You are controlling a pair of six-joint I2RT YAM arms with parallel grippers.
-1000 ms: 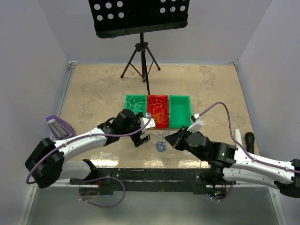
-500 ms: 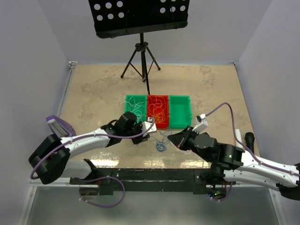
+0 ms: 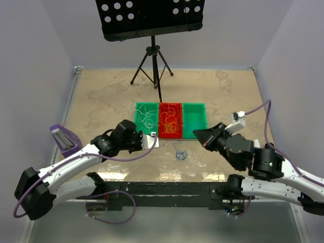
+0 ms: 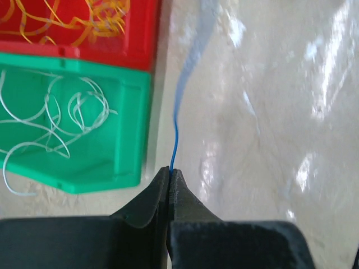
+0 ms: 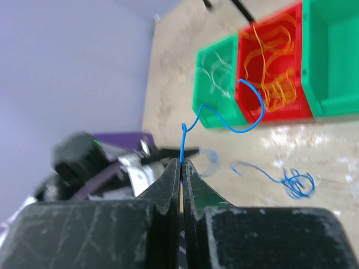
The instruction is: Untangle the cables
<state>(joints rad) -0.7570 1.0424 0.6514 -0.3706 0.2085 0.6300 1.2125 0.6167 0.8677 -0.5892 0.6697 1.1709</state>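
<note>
The cables left on the table are a small blue clump (image 3: pixel 179 154), lying between the two arms; the right wrist view shows the clump (image 5: pixel 297 184) too. My left gripper (image 3: pixel 155 142) is shut on one thin blue wire (image 4: pixel 178 106) that runs away from its tips (image 4: pixel 170 170). My right gripper (image 3: pixel 196 132) is lifted off the table and shut on another blue wire (image 5: pixel 247 115), which curls up from its tips (image 5: pixel 182 162). Both grippers sit apart on either side of the clump.
Three bins stand in a row behind the clump: a green bin (image 3: pixel 137 107) with white wires, a red bin (image 3: pixel 170 135) with orange wires, a green bin (image 3: pixel 195 124) with nothing showing in it. A tripod stand (image 3: pixel 152 61) is at the back; a purple object (image 3: pixel 63 136) at the left.
My left gripper closed on a blue wire and drew back to the left. My right gripper pulled up and to the right with its wire. The clump shifted slightly right.
</note>
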